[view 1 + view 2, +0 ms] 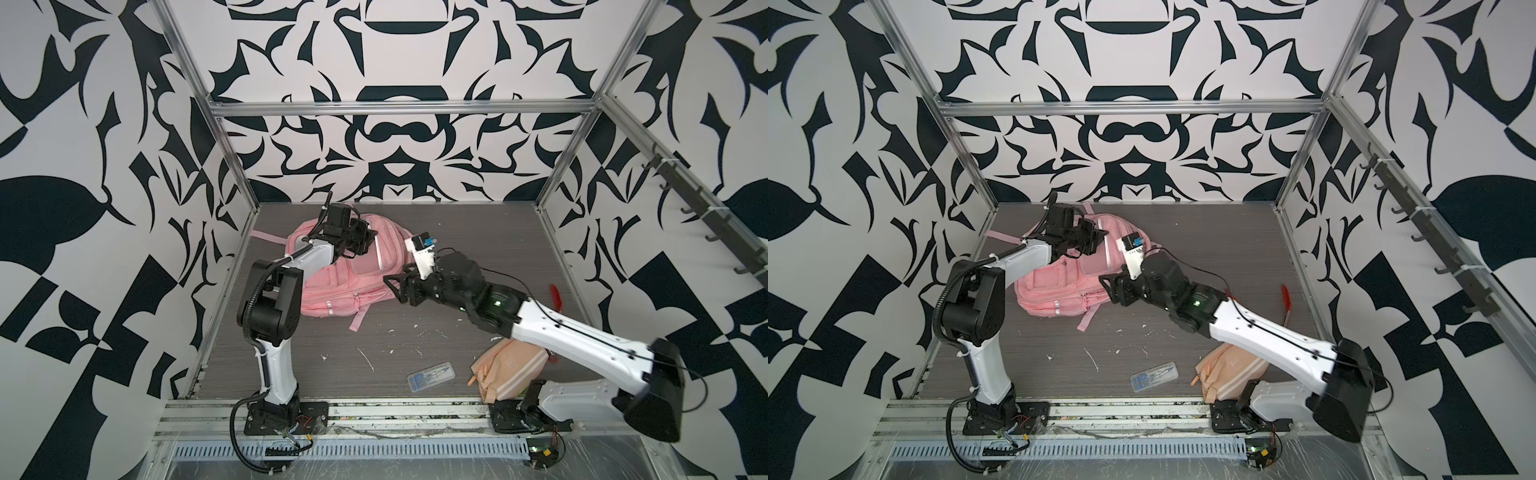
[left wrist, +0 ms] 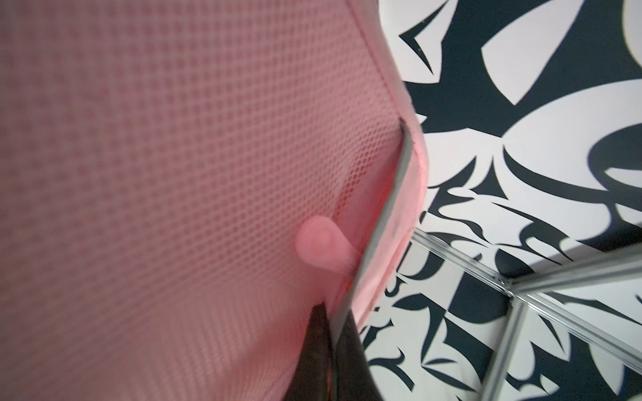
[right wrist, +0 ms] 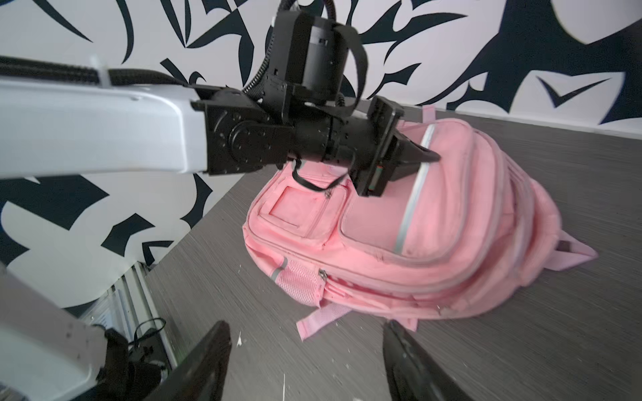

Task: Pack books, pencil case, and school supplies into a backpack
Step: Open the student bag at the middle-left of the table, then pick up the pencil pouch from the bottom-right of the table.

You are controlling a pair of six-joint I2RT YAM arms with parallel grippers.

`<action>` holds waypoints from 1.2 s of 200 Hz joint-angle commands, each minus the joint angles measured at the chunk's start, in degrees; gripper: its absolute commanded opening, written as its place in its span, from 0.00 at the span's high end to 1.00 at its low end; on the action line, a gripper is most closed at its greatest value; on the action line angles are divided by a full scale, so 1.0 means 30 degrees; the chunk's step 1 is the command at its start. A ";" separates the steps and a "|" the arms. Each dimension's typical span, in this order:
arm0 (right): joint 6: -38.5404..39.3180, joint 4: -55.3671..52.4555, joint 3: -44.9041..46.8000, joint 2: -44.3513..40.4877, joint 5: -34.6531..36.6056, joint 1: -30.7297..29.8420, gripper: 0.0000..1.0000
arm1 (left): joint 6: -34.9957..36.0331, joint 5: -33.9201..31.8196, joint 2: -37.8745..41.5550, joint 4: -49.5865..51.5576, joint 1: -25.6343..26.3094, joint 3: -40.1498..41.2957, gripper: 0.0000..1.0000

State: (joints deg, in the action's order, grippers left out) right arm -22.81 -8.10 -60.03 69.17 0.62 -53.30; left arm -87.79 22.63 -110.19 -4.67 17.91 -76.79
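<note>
Well, the grey table (image 1: 291, 374) is mostly bare, and the biggest thing on it is the pink backpack (image 1: 353, 270), lying front-up at about eleven o'clock in both top views, with its straps trailing toward six. The left gripper (image 3: 429, 157) has its claw pressed together on the edge of the bag's front pocket beside a white reflective strip. It looks clamped on a fold of fabric, with pink mesh filling the left wrist view. The right gripper (image 3: 305, 324) hangs near the bag's three-o'clock side with its claw apart and nothing between the fingers. The peach pencil case (image 1: 507, 365) sits at five o'clock, half under the right arm's forearm and close to that arm's base. The clear school supplies box (image 1: 430, 377) lies flat just beside it, nearer six. I can't see any books, and I can't tell whether a compartment is unzipped. A red-handled item (image 1: 555, 293) rests at three o'clock, and white crumbs are scattered across the middle of the table. The worry is that thin pinch: if the fabric slips out, the bag sags and any opening closes. The right arm must also fold back over the pouch to reach it, so it could shove the pouch off the edge. The flat, slick box may skid instead of lifting.
</note>
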 commanded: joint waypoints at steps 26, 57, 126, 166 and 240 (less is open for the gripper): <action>-0.2440 -1.1950 0.1829 -0.4513 0.1291 -0.0335 0.25 | 0.2367 0.7835 -0.0202 -0.1991 -0.1151 -0.1646 1.00; -0.2832 -1.3378 0.3843 -0.7686 0.1317 -0.1881 0.03 | 0.4298 1.0464 0.0194 -0.0987 -0.2630 -0.1630 1.00; -0.2668 -1.6189 0.2509 -0.4161 0.2578 -0.2447 0.05 | 0.7563 1.2220 0.1916 0.0243 -0.3890 0.0377 1.00; -0.2914 -1.7796 0.2183 -0.2306 0.2850 -0.3243 0.04 | 0.5259 1.2582 0.2466 -0.3849 -0.4636 0.2655 1.00; -1.6031 -2.2137 0.4031 -0.2726 0.3671 -0.1335 0.05 | 0.2963 1.3447 0.1795 -0.9400 -0.4828 0.3843 1.00</action>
State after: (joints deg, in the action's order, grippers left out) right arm -57.80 -72.49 -51.83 64.34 11.44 -62.30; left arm -74.83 59.86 -105.08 -21.52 3.99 -66.35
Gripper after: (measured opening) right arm 0.952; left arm 0.058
